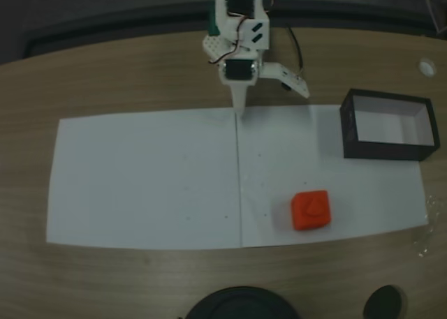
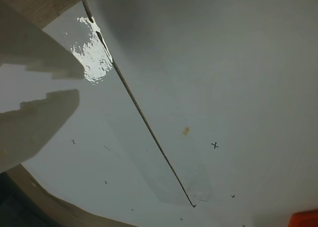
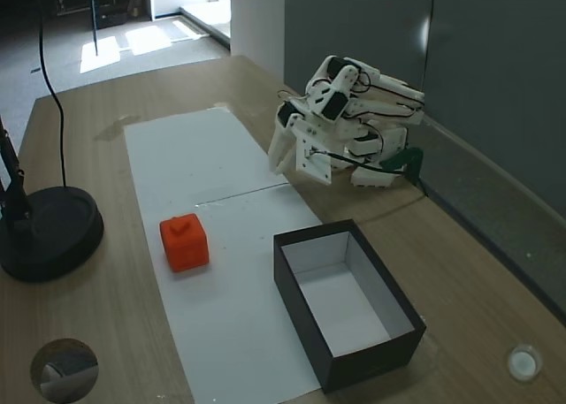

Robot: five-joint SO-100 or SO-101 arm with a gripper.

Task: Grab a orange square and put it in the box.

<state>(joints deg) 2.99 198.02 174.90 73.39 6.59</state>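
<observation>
resting on paper: chunky rounded orange square [image 1: 311, 210]

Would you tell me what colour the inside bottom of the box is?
Pale whitish, inside black walls; the box shows it best in a fixed view.

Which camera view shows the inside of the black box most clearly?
The fixed view from the side shows the box best: its whole pale floor and all four black walls are visible, and nothing lies inside. The fixed view from above shows it at the right edge, smaller, with its near wall hiding part of the floor.
</observation>
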